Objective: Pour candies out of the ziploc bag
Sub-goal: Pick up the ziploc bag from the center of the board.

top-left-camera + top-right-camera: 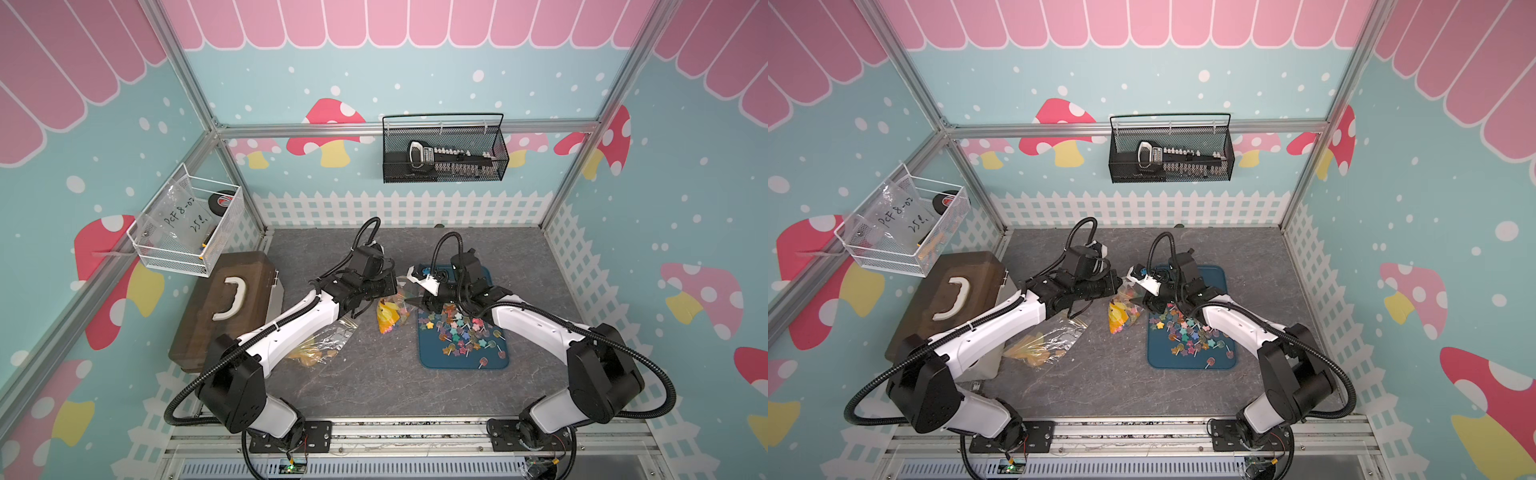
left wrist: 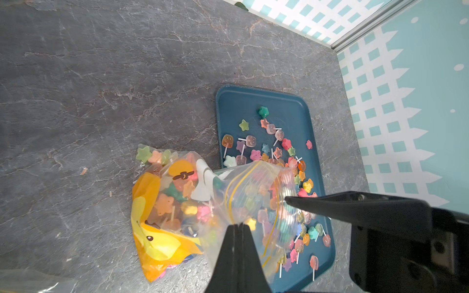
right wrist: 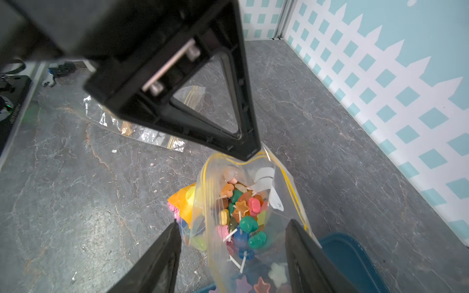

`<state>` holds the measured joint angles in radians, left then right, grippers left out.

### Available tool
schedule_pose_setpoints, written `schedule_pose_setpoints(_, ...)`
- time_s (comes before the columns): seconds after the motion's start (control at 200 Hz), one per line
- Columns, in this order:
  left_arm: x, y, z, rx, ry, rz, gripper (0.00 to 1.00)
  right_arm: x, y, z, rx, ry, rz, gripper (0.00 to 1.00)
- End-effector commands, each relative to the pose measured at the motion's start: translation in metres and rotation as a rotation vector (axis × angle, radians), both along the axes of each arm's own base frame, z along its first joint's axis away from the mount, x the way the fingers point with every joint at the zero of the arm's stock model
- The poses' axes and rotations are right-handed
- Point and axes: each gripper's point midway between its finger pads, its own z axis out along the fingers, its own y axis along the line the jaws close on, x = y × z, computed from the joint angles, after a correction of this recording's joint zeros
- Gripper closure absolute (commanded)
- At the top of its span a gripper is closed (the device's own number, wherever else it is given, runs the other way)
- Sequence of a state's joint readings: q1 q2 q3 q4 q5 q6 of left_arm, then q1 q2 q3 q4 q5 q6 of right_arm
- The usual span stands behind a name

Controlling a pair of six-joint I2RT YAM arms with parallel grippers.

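Nearest us, a crinkled second bag (image 1: 328, 338) lies half under the left arm (image 1: 291, 332); we cannot make out its contents. Beyond it, loose candies (image 1: 461, 332) litter the blue tray (image 1: 432, 359). The ziploc bag (image 2: 177, 215) is held up with its mouth over the tray edge, and many candies are inside. The left end effector (image 2: 238, 225) pinches its rim. The right end effector (image 3: 233, 222) stands spread at the mouth. In both top views the wrists hide both grips.

Both top views look steeply down from high above the front edge, far off, nearly the same picture of the whole table (image 1: 374, 374), each wrist camera very near, facing down, both sharing the bag (image 2: 193, 208) and tray (image 2: 241, 106).
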<state>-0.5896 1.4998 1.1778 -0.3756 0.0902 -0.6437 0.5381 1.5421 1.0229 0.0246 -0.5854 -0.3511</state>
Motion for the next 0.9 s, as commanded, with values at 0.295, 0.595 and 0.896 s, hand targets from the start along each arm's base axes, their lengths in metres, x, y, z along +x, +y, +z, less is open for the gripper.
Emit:
schedule_pose_setpoints(0.295, 0.004, -0.001, 0.021, -0.041, -0.056, 0.001, 1.0, -0.026, 0.02, -0.043, -0.084, 0.122, 0.115, 0.42)
schedule_pose_setpoints(0.595, 0.004, 0.001, 0.023, -0.041, -0.061, 0.009, 1.0, -0.028, 0.029, -0.059, -0.121, 0.131, 0.111, 0.55)
schedule_pose_setpoints(0.896, 0.003, 0.002, 0.024, -0.051, -0.058, 0.016, 1.0, -0.024, 0.03, -0.056, -0.116, 0.114, 0.084, 0.78)
